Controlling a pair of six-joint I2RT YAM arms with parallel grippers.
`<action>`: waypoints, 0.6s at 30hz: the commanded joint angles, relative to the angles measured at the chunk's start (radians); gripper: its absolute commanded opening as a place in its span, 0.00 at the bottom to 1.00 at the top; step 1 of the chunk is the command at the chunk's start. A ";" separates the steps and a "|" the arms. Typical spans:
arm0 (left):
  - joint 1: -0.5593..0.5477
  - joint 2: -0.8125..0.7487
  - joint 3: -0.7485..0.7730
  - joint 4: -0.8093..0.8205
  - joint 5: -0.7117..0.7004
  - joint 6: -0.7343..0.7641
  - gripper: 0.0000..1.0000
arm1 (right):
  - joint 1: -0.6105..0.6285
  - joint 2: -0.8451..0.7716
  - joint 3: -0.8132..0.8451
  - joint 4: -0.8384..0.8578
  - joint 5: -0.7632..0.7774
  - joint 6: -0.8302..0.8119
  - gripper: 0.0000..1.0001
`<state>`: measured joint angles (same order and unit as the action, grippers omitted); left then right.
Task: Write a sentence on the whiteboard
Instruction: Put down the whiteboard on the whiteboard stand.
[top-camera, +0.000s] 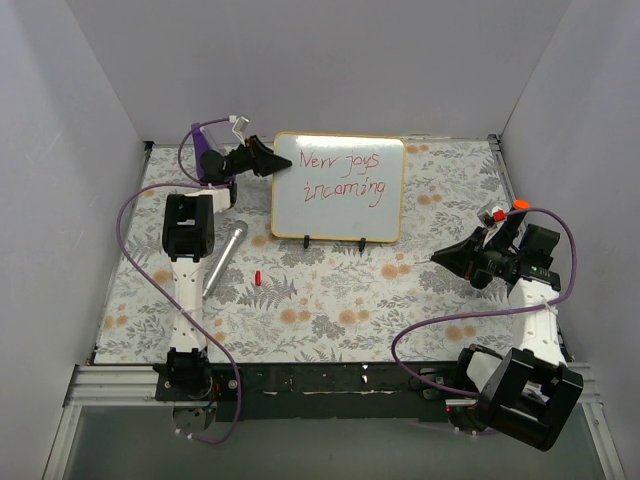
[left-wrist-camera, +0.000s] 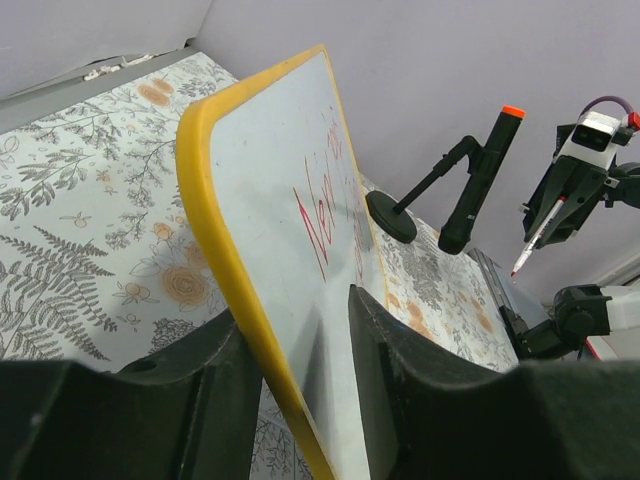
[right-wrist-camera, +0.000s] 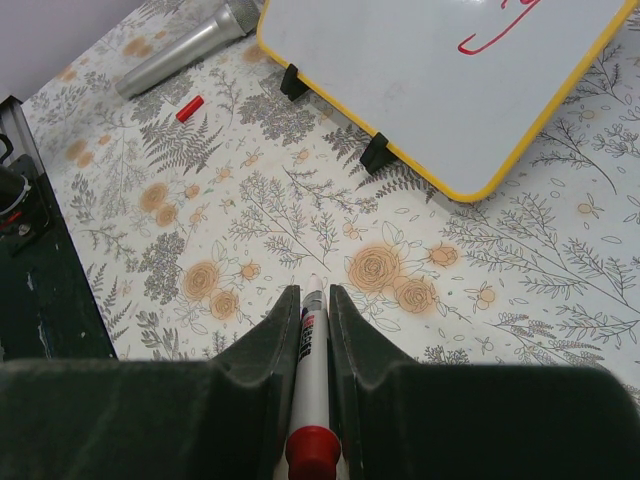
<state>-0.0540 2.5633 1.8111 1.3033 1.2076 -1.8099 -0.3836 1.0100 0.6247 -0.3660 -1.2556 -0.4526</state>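
Along the far edge of the floral-patterned table surface (top-camera: 330, 300), about midway, stands one small rectangular white whiteboard with a thin yellow frame (top-camera: 338, 212), propped near upright on two black feet (top-camera: 307, 240). Two lines of thin red handwritten text (top-camera: 343, 175) run across its face, reading roughly "New joys incoming".

At the board's left edge sits the left gripper (left-wrist-camera: 295, 315), one of two. Its two black fingers straddle the yellow frame, one in front of the board and one behind, standing apart wider than the board is thick rather than clamped on it.

Near the surface's right edge, well apart from the board, the right gripper (right-wrist-camera: 312, 300) hangs above the surface with its fingers pressed together on one white-barrelled marker with a red rear end (right-wrist-camera: 312, 370), tip pointing out past the fingertips.

Two loose things lie in the surface's left half: one silver metal microphone-shaped cylinder (top-camera: 225, 258) and, just beside it toward the middle, one small red cap (top-camera: 258, 276).
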 joint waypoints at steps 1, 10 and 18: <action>0.006 -0.104 -0.045 0.547 -0.006 0.044 0.39 | 0.005 0.001 0.023 -0.005 -0.016 -0.017 0.01; 0.006 -0.141 -0.101 0.547 -0.006 0.067 0.45 | 0.005 -0.002 0.023 -0.005 -0.016 -0.018 0.01; 0.031 -0.199 -0.176 0.545 -0.068 0.090 0.78 | 0.005 -0.011 0.023 -0.010 -0.019 -0.021 0.01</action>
<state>-0.0467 2.4874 1.6592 1.3106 1.1843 -1.7451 -0.3836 1.0100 0.6247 -0.3676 -1.2560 -0.4534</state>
